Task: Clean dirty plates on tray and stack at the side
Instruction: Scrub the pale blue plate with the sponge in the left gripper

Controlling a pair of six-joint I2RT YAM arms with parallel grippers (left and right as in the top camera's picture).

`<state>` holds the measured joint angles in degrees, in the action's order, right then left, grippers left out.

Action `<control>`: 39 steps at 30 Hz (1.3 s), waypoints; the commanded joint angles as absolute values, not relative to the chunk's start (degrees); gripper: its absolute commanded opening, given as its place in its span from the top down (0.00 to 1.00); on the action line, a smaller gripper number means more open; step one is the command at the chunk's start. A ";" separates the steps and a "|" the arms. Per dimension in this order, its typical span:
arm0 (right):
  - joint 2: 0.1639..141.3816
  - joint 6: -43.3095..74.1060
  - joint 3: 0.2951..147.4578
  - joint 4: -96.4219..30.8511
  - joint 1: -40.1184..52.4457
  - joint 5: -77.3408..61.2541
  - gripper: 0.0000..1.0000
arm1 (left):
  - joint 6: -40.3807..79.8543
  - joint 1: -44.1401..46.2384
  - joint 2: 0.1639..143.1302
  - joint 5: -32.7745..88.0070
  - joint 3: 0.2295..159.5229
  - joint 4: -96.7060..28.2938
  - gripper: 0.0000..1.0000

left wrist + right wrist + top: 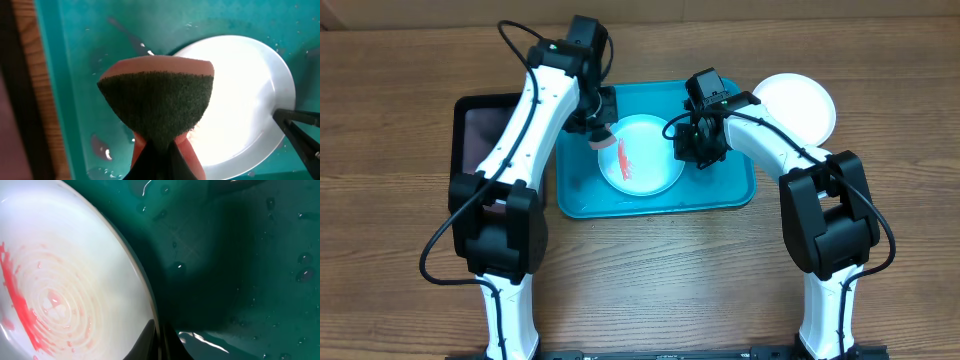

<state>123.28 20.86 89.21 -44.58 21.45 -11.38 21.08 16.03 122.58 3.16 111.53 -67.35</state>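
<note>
Overhead view: a brown wooden table point(400, 80) carries the large turquoise-blue rectangular plastic tray point(740, 192) at centre, with a smaller black rectangular tray point(480, 135) just beside it on the left. One small round pale plate point(650, 172) lies inside the turquoise tray, with a red smear point(623, 160) on its left half. A second round white plate point(798, 105) sits off the tray at the far right and looks clean.

My right gripper point(692, 142) pinches the tray plate's right rim. My left gripper point(597, 126) is clamped on an orange sponge with green scouring face point(157, 107) at the plate's far-left edge; contact cannot be confirmed. Water droplets point(300, 260) dot the tray floor.

Risk, in my judgement: under scrubbing pressure the wet rim slips from my right pinch, and the plate skates or tips.
</note>
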 commanded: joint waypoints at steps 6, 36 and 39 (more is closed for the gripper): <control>123.81 22.94 90.08 -44.23 21.50 -11.66 0.96 | 19.66 17.32 122.56 3.01 104.09 -60.62 0.96; 123.81 22.72 90.08 -46.22 21.54 -11.68 0.96 | 1.56 22.24 122.56 20.53 90.56 -50.33 0.96; 123.81 22.72 90.08 -46.83 21.54 -11.66 0.96 | 9.63 22.20 122.56 7.33 90.54 -46.54 0.96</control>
<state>123.28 22.26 89.21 -46.44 21.52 -12.19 3.95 21.78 122.02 16.60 89.93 -48.75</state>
